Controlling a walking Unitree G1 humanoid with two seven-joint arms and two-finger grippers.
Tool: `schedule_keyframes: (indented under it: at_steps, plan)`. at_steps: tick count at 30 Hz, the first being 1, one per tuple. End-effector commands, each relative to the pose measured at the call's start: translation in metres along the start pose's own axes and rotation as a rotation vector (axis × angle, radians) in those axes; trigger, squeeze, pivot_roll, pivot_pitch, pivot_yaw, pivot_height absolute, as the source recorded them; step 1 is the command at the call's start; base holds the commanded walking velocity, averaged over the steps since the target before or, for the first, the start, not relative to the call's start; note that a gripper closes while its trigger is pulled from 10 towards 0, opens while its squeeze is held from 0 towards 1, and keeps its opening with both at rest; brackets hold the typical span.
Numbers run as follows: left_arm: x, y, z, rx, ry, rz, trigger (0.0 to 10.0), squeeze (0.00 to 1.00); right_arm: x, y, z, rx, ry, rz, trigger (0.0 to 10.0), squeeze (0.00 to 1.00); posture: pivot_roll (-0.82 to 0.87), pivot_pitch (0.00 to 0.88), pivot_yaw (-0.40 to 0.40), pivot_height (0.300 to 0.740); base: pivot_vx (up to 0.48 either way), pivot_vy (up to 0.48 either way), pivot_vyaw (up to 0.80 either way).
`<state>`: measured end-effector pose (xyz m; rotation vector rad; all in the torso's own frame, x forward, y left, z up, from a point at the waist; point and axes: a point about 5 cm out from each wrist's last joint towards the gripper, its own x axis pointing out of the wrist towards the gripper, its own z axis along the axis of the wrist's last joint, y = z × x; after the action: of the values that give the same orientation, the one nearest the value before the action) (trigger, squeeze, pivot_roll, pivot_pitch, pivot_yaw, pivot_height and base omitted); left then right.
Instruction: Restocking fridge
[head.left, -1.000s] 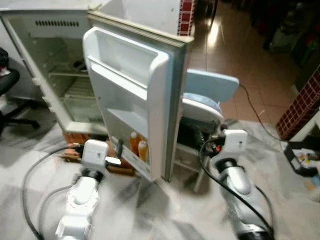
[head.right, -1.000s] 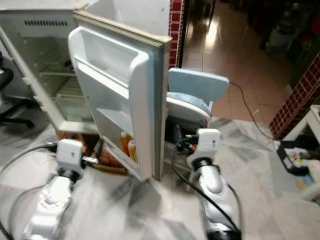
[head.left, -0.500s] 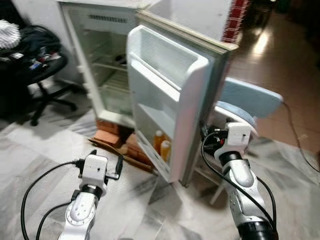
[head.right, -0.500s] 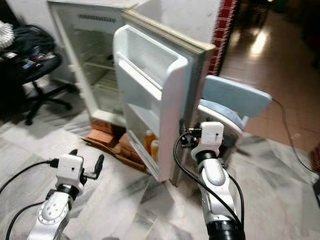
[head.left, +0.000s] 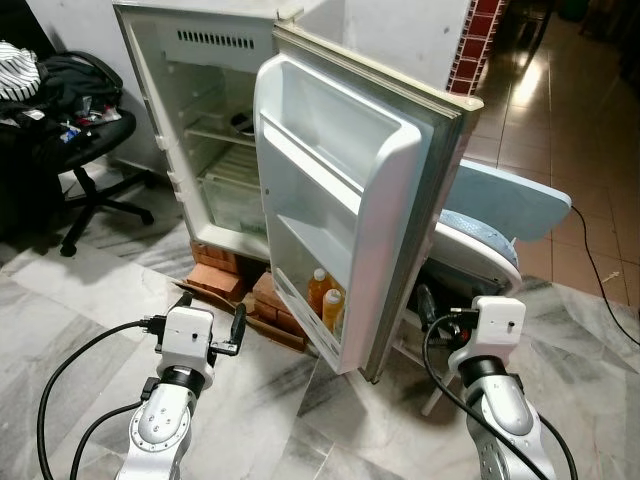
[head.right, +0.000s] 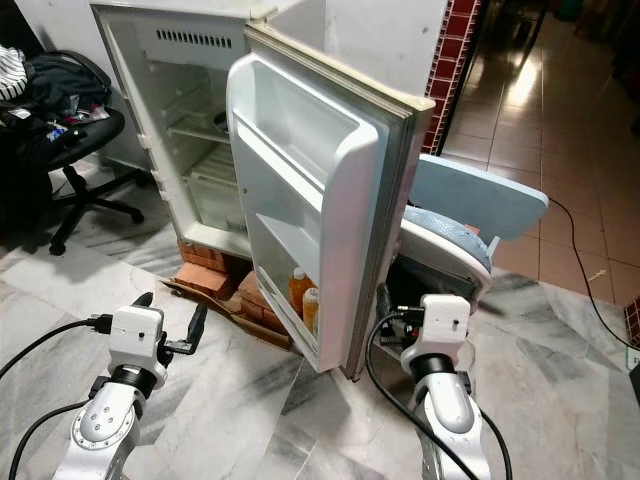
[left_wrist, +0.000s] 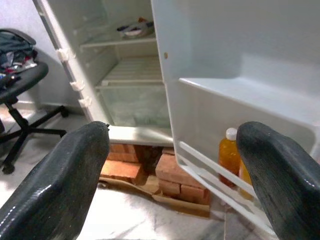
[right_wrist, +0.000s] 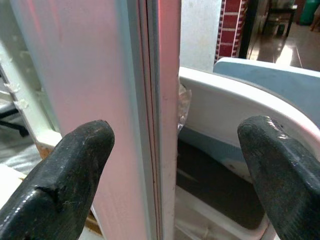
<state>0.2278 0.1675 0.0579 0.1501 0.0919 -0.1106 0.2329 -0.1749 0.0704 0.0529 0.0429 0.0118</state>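
Observation:
The white fridge (head.left: 190, 110) stands open, its door (head.left: 340, 170) swung out towards me. Two orange bottles (head.left: 325, 295) stand in the lowest door shelf, also visible as bottles (left_wrist: 227, 155) in the left wrist view. A small item (left_wrist: 132, 27) lies on an upper inner shelf. My left gripper (left_wrist: 175, 190) is open and empty, held low in front of the fridge and facing the door's inner side. My right gripper (right_wrist: 175, 170) is open and empty, right by the door's outer edge, with one finger (head.left: 421, 302) beside it.
A light blue chair (head.left: 500, 210) stands just behind the door, close to my right arm. Red bricks (head.left: 225, 280) prop up the fridge. A black office chair (head.left: 85, 150) piled with clothes is at the left. A cable (head.left: 600, 290) runs over the tiled floor at the right.
The view swung left and rose, bringing the whole fridge into sight. My right gripper has dropped lower beside the door edge. The left gripper has moved and turned a little, staying about as low.

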Motion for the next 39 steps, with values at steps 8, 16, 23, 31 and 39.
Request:
schedule_keyframes:
  at_steps: [8,16,23,31,39]
  plan:
    - [0.004,-0.001,0.004,-0.002,-0.007,-0.010,10.0,0.00,0.006,0.004,0.008,-0.007,-0.030,0.019,10.0,0.00,0.00,0.000,0.000,0.740,0.279,0.000,0.00]
    - [0.002,-0.003,0.003,-0.004,0.005,-0.021,10.0,0.00,0.008,0.005,0.010,-0.007,-0.033,0.025,10.0,0.00,0.00,0.000,0.001,0.740,0.169,0.000,0.00]
    - [0.003,-0.002,-0.001,0.019,0.040,-0.015,10.0,0.00,0.022,0.005,0.023,-0.073,-0.094,0.018,10.0,0.00,0.01,0.000,0.018,0.740,0.000,0.000,0.23]
    - [-0.006,-0.012,-0.007,-0.002,0.072,-0.050,10.0,0.00,0.029,0.002,0.024,-0.045,-0.086,-0.008,10.0,0.00,0.02,0.002,-0.005,0.740,0.000,0.000,0.50]
    - [-0.001,-0.009,0.000,-0.024,0.047,-0.030,10.0,0.00,0.028,0.000,0.017,-0.046,-0.046,-0.012,10.0,0.00,0.02,0.000,-0.017,0.740,0.000,0.000,0.00]
